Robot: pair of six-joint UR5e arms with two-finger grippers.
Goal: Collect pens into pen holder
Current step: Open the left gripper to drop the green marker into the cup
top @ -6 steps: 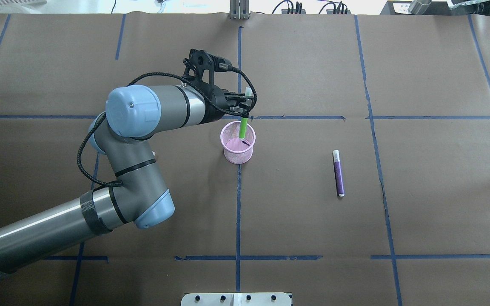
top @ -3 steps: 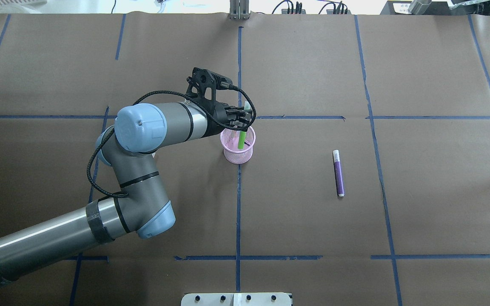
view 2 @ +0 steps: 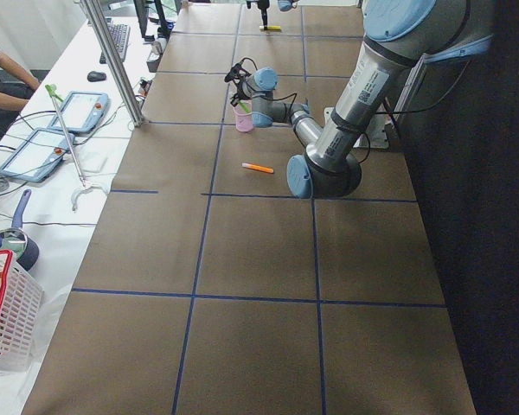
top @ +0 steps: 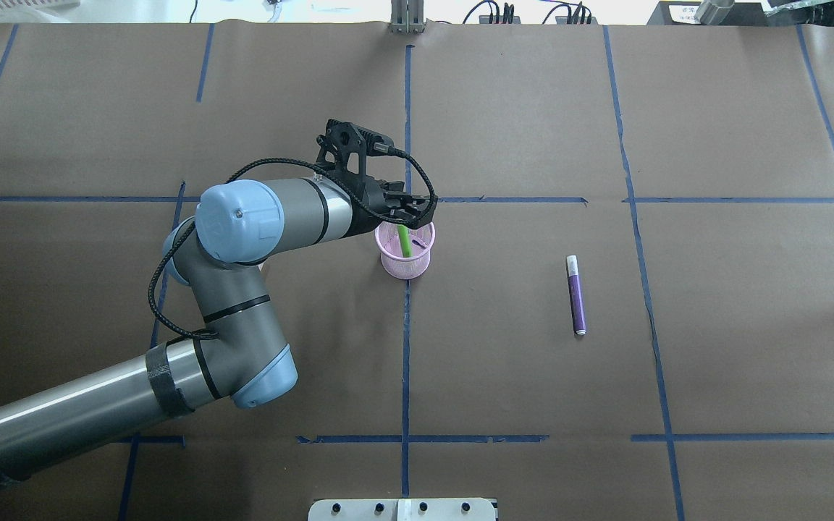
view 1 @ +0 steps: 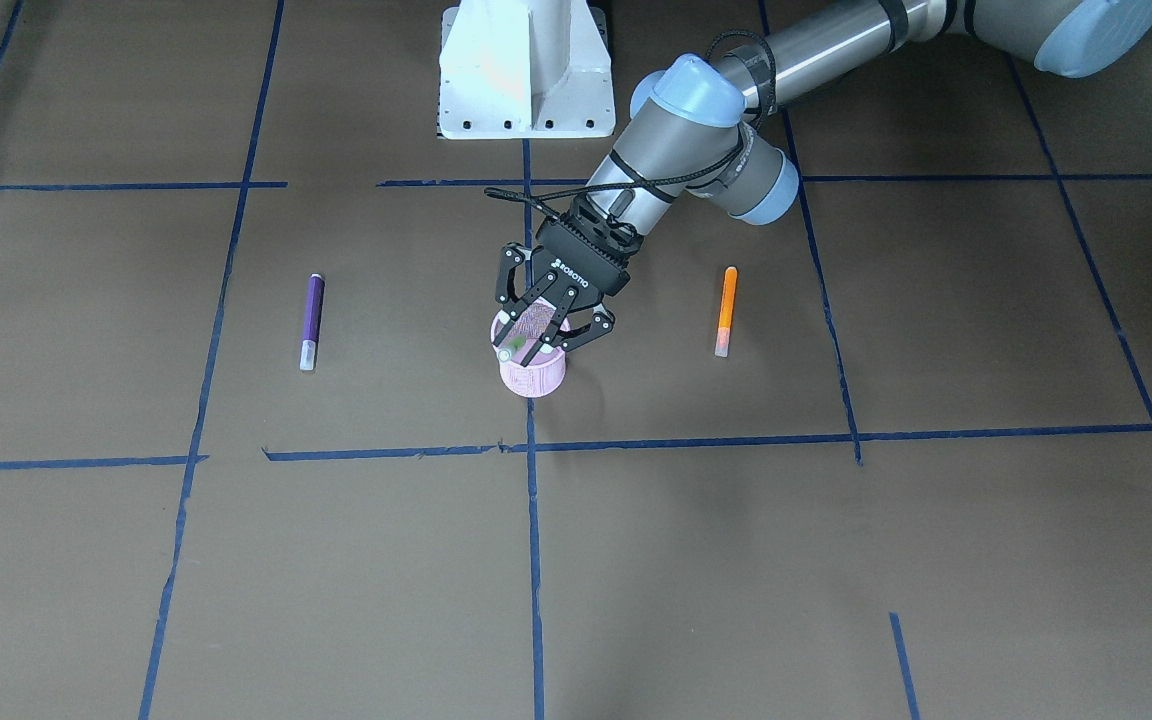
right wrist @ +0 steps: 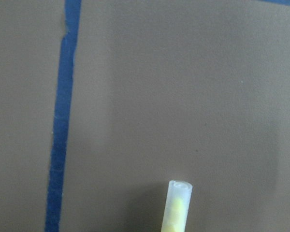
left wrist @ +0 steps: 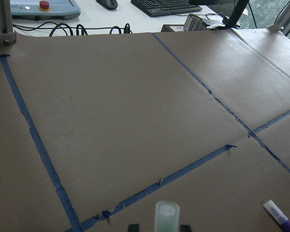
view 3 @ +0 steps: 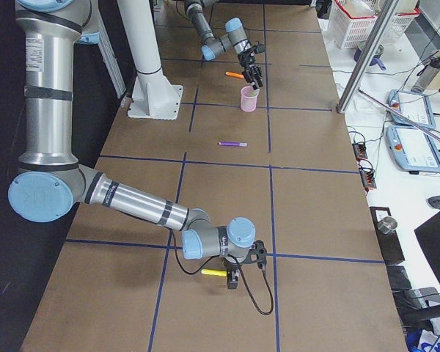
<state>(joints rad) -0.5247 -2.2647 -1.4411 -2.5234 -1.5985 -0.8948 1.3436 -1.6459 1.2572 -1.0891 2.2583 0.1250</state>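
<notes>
Risk, main: left tool [view 1: 546,336] hangs right over the pen holder [view 1: 534,381], fingers spread across the top of the cup. The green pen [top: 404,241] stands tilted inside, its pale cap end up by the rim. Judgement: if the arm pulls off sideways rather than straight up, a finger may catch the mesh rim or the cap. The cup looks light and could tip or slide, spilling the pen. A straight lift first seems safer.

Risk, second: orange pen [view 1: 726,310] lies flat on the desk [view 1: 836,560] near the left arm's wrist joints, hidden under the arm in the overhead view. A low sweep of the arm toward it could nudge or roll it before any grasp.

Purple pen [view 1: 312,320] lies flat on the robot's right side, well apart from the holder.

Left tool: jaws apart, fairly wide in the front-facing view, nothing clamped. The wrist view shows the cap between the two fingertips. One tip sits very close to it; contact uncertain.

Right tool [view 3: 234,281]: seen only in the two side views, low over the desk beside a yellow stick [view 3: 213,272]. Apart or together, cannot tell.

Progress, judged: one pen in, orange and purple left
</notes>
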